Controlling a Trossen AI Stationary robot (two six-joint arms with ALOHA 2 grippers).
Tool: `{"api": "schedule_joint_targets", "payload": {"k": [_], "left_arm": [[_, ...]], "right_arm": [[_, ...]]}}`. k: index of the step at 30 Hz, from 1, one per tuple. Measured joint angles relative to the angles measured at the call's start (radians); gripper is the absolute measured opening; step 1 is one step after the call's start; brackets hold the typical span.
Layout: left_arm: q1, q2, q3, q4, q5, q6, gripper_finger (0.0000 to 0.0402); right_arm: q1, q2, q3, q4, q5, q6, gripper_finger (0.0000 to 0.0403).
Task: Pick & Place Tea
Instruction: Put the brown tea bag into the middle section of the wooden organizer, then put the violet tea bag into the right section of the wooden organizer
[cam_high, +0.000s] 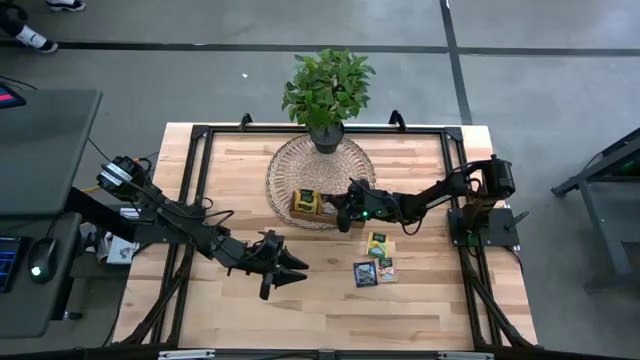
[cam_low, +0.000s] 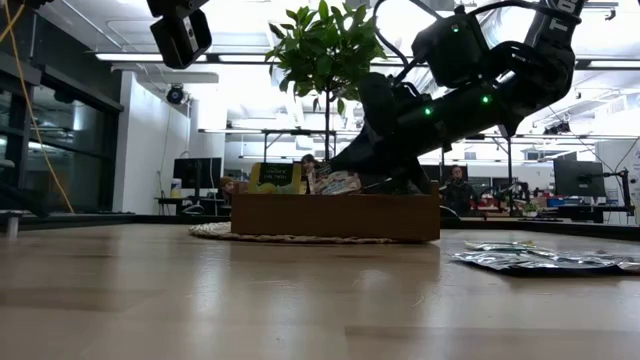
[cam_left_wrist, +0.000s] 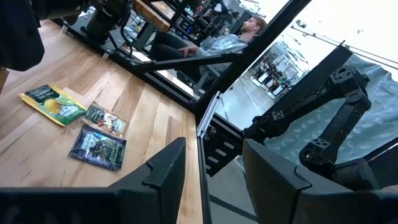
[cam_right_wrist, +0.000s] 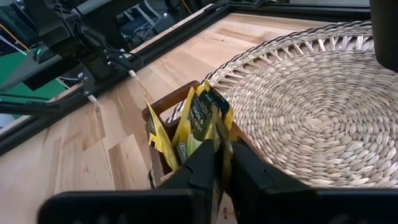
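1. The right gripper (cam_high: 340, 212) hangs over the wooden tray (cam_high: 318, 205) on the woven mat (cam_high: 312, 175), its two fingers (cam_right_wrist: 208, 163) pinched close on the edge of a beige-and-red sachet (cam_right_wrist: 200, 118) standing beside yellow-green ones in the tray's middle.

2. The left gripper (cam_high: 290, 270) waits raised over bare wood on the near left of the table (cam_high: 240, 310), jaws parted and holding nothing.

3. Three more tea sachets lie flat on the table well clear of the tray, on the right arm's side: a yellow-green one (cam_high: 377, 243), a dark blue-black one (cam_high: 364, 273) and a beige-and-red one (cam_high: 386, 268) just beside it.

4. The step in hand appears to be setting a sachet into the tray. Done well, it would mean letting go only once the sachet's lower edge sits inside the compartment wall, then lifting straight up so the fingers do not drag the neighbouring packets out.

5. The sachets already in that compartment lean and crowd together, so a sideways exit looks likely to tip them over the low rim.

6. Room is tight behind the tray, where the potted plant (cam_high: 327, 95) stands on the mat's far edge; open table lies toward the loose sachets.

7. The black frame rail (cam_high: 458, 165) bounds the table on the right arm's side.
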Motion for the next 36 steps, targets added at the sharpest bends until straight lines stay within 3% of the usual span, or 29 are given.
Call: {"api": "schedule_joint_targets", "payload": {"k": [8, 13, 29, 36], "left_arm": [[0.000, 0.000, 0.000, 0.000, 0.000, 0.000, 0.0158], [0.000, 0.000, 0.000, 0.000, 0.001, 0.000, 0.0158], [0.000, 0.000, 0.000, 0.000, 0.002, 0.000, 0.0158], [0.000, 0.000, 0.000, -0.025, 0.003, 0.000, 0.0158]], "right_arm": [[0.000, 0.000, 0.000, -0.002, -0.014, -0.020, 0.0116], [0.000, -0.010, 0.000, 0.007, -0.010, -0.059, 0.0139], [-0.028, -0.183, 0.000, -0.002, -0.051, -0.153, 0.0119], [-0.013, -0.386, 0.000, -0.254, -0.108, -0.179, 0.0062]]}}
